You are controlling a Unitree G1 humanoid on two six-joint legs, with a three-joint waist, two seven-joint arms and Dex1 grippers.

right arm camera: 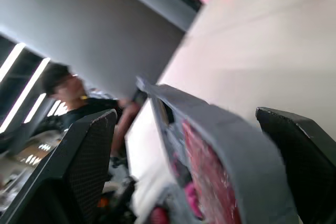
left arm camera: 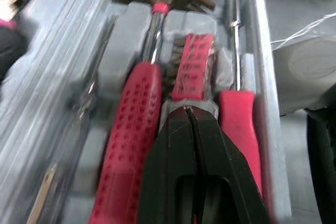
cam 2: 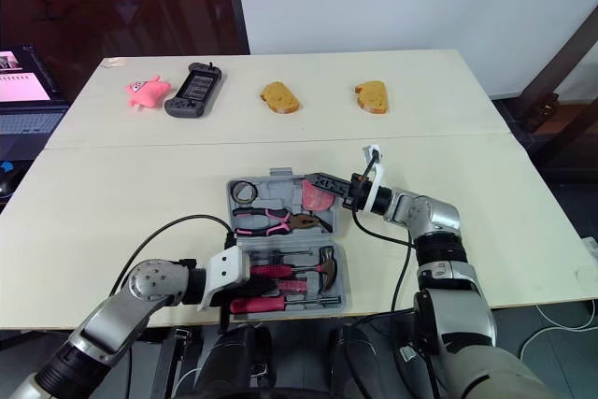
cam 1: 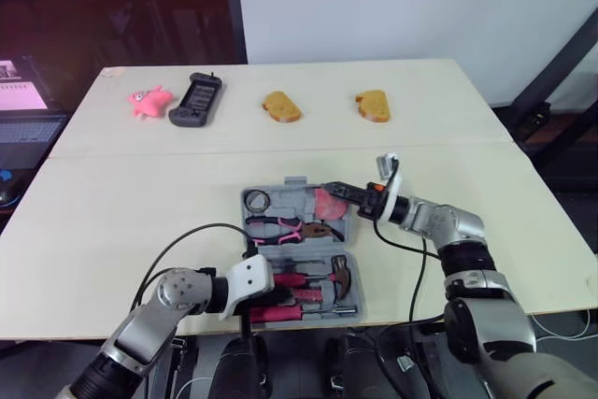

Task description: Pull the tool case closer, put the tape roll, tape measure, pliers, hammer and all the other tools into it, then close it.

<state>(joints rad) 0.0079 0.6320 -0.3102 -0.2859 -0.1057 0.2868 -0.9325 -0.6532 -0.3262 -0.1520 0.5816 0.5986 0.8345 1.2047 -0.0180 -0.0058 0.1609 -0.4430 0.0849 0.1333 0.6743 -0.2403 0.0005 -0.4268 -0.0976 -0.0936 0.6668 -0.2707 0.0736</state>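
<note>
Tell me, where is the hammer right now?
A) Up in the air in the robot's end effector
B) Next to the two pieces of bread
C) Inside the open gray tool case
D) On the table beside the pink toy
C: the hammer lies in its slot inside the open gray tool case, in the half nearer the robot.

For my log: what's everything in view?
table: one, beige, under all
case: one, grey, open, near edge
tape roll: one, dark, case's far half
tape measure: one, pink, far half
pliers: one, pink-handled, far half
hammer: one, red-handled, near half
screwdriver: one, red-handled, near half
bread: two, brown, far side
pig toy: one, pink, far left
console: one, black, beside pig toy
laptop: one, dark, left of table
person: one, dark-clothed, background
left gripper: one, black, shut over near half
right gripper: one, black, open astride case rim
</note>
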